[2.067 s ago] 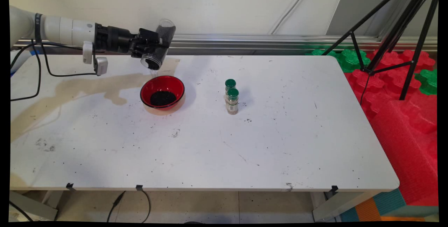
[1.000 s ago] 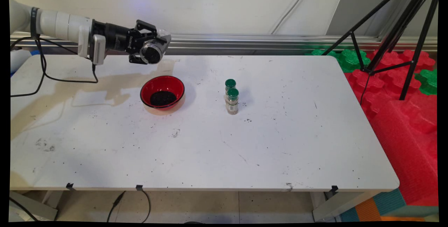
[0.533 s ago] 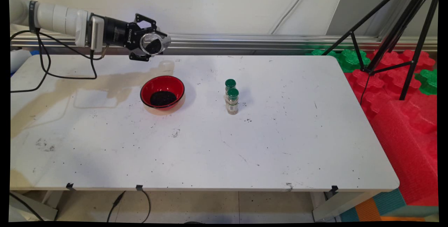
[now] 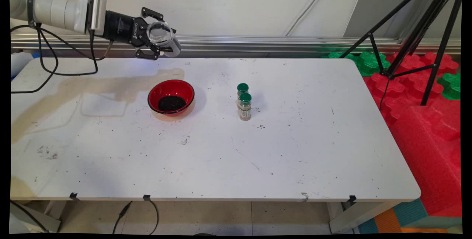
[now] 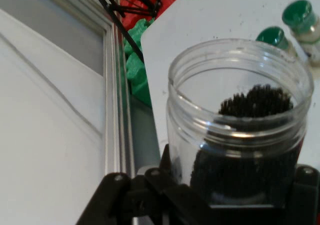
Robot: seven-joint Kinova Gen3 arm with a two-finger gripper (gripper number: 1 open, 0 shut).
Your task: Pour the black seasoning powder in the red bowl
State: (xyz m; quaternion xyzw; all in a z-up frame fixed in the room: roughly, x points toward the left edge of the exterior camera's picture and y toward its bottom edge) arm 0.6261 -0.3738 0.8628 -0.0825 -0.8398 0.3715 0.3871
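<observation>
My gripper (image 4: 156,43) is shut on a clear plastic jar (image 4: 163,38), held high above the table's far left part. The jar leans, its open mouth turned toward the camera and upward. In the hand view the clear jar (image 5: 240,120) fills the middle, with black grains (image 5: 255,102) inside it. Below and slightly right of the jar, a red bowl (image 4: 171,97) rests on the table with a heap of black grains (image 4: 172,103) in it. Two green-capped spice bottles (image 4: 244,106) stand right of the bowl.
The white table (image 4: 221,150) bears scattered black specks and the arm's tan shadow at the left. Black cables (image 4: 48,69) hang from the arm. A black tripod (image 4: 416,36) and red and green foam blocks (image 4: 424,102) stand at the right. A metal rail (image 4: 276,43) runs along the wall.
The jar was tipped mouth-down over the bowl, pouring grains. It has since turned back so its mouth faces up, and the gripper has risen and drawn slightly left and back.
</observation>
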